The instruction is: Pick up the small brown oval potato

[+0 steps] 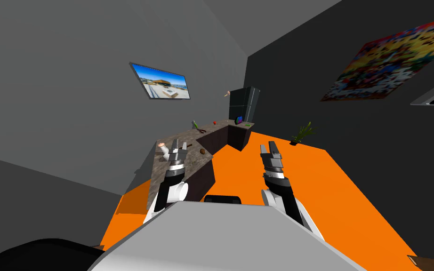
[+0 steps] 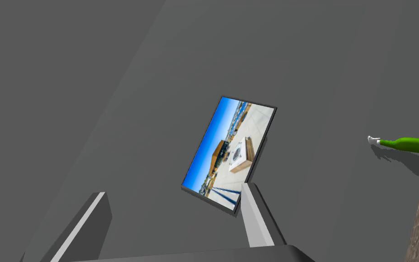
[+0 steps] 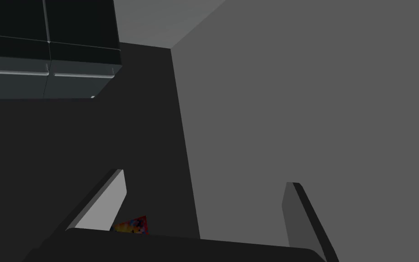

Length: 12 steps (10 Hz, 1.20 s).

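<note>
A small brown oval potato (image 1: 203, 151) lies on the mottled brown countertop (image 1: 190, 162), near its front edge. My left gripper (image 1: 179, 145) hangs over the counter, a little to the left of the potato and apart from it; its fingers (image 2: 256, 218) stand open with nothing between them. My right gripper (image 1: 268, 148) is raised over the orange floor, to the right of the counter, and its fingers (image 3: 113, 200) are open and empty too.
A pale mug-like object (image 1: 163, 149) sits left of my left gripper. Further along the counter stand a green bottle (image 1: 195, 124) (image 2: 406, 144), a red item (image 1: 214, 122) and a dark tall cabinet (image 1: 243, 104). A plant (image 1: 302, 132) stands on the orange floor (image 1: 305, 188).
</note>
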Available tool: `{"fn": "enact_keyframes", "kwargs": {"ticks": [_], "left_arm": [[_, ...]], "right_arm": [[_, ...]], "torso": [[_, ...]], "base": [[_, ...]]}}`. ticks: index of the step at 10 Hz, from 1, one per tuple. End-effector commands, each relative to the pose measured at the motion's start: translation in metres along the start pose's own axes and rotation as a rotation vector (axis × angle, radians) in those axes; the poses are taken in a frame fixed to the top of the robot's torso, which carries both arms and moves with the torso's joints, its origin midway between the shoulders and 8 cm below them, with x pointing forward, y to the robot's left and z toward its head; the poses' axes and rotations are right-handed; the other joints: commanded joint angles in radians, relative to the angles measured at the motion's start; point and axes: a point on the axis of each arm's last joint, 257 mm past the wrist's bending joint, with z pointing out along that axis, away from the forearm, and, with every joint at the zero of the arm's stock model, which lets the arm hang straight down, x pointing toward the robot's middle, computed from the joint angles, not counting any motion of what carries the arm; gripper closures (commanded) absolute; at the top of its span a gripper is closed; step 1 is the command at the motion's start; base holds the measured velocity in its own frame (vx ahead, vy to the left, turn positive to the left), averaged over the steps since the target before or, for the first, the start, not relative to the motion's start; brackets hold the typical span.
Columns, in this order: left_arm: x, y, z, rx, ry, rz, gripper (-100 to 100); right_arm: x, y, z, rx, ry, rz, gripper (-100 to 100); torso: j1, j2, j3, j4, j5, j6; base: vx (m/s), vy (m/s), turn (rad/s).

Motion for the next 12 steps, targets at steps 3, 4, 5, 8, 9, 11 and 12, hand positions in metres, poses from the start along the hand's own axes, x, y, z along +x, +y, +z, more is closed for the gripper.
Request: {"fn": "enact_keyframes", "kwargs": {"ticks": [3, 4, 5, 8, 9, 11, 12], "left_arm": [[-0.009, 0.000, 0.012, -0.033, 0.031, 0.065, -100], [-0.012, 0.000, 0.016, -0.045, 0.036, 0.084, -100], [-0.015, 0.000, 0.019, -0.057, 0.041, 0.104, -100], [-0.023, 0.002, 0.027, -0.090, 0.050, 0.150, -100], [-0.028, -0.001, 0.032, -0.094, 0.055, 0.175, -100], [-0.033, 0.002, 0.035, -0.123, 0.059, 0.203, -100], [-0.033, 0.004, 0.035, -0.132, 0.059, 0.203, -100]], "right_arm": [[0.000, 0.000, 0.000, 0.000, 0.000, 0.000, 0], [0.000, 0.000, 0.000, 0.000, 0.000, 0.000, 0], [0.000, 0.000, 0.000, 0.000, 0.000, 0.000, 0], [0.000, 0.000, 0.000, 0.000, 0.000, 0.000, 0], [0.000, 0.000, 0.000, 0.000, 0.000, 0.000, 0], [0.000, 0.000, 0.000, 0.000, 0.000, 0.000, 0], [0.000, 0.000, 0.000, 0.000, 0.000, 0.000, 0]], "torso": [[0.000, -0.002, -0.001, 0.000, 0.000, 0.000], [0.000, -0.002, -0.001, 0.000, 0.000, 0.000], [0.000, -0.002, -0.001, 0.000, 0.000, 0.000], [0.000, -0.002, -0.001, 0.000, 0.000, 0.000], [0.000, -0.002, -0.001, 0.000, 0.000, 0.000], [-0.001, -0.002, -0.001, 0.000, 0.000, 0.000], [-0.001, -0.002, -0.001, 0.000, 0.000, 0.000]], "base": [[0.024, -0.002, 0.031], [0.029, -0.004, 0.021], [0.032, -0.005, 0.024], [0.025, -0.007, 0.014], [0.034, -0.019, 0.012], [0.026, -0.012, 0.008], [0.021, -0.006, 0.002]]}}
